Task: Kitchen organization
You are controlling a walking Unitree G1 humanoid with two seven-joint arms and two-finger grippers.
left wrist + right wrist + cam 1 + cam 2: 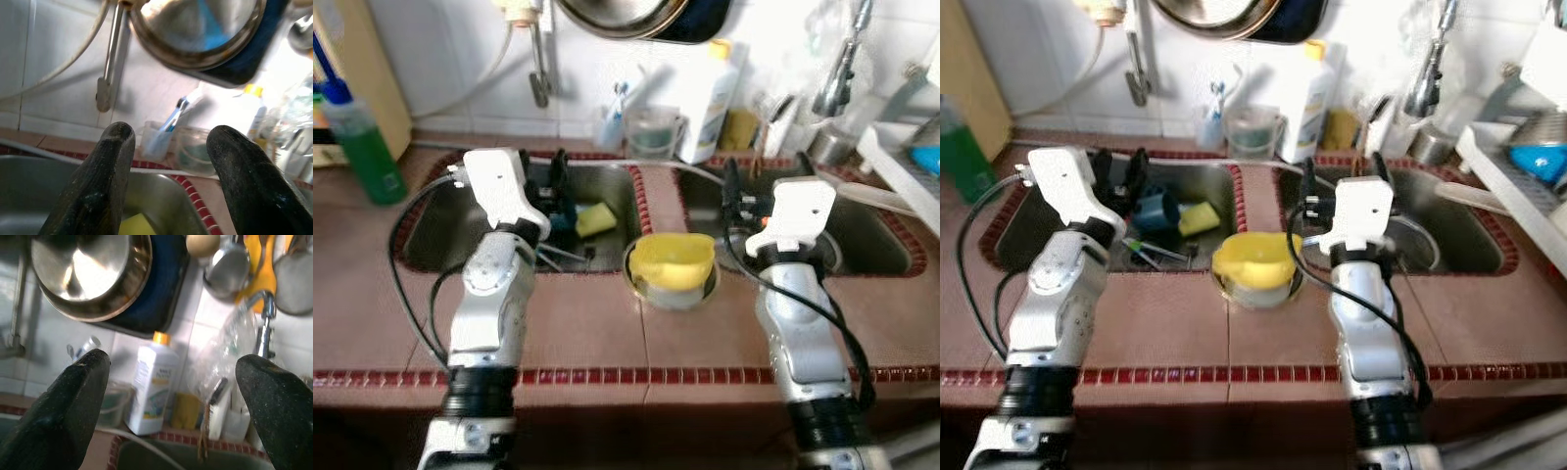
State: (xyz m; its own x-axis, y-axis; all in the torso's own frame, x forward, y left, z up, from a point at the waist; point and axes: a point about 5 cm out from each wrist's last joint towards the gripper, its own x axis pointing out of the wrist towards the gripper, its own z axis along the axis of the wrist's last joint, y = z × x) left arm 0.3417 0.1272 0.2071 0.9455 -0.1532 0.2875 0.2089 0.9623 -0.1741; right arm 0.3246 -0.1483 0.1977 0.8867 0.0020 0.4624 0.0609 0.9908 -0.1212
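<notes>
A double steel sink is set into a brown tiled counter (578, 333). My left gripper (1121, 168) hangs open over the left basin (440, 230), with nothing between its fingers. Below it lie a blue cup (1157, 209), a yellow sponge (595, 218) and some utensils (1151, 252). My right gripper (1344, 168) is open and empty over the right basin (876, 250). A yellow cup (673, 262) sits in a pale bowl on the counter at the front of the divider, between the two arms.
Along the back ledge stand a clear cup with a toothbrush (612, 122), a clear jug (653, 132) and a white bottle (710, 98). A green bottle (360, 147) is at far left. A tap (837, 73) and a dish rack (911, 166) are at right. A steel pan (93, 271) hangs above.
</notes>
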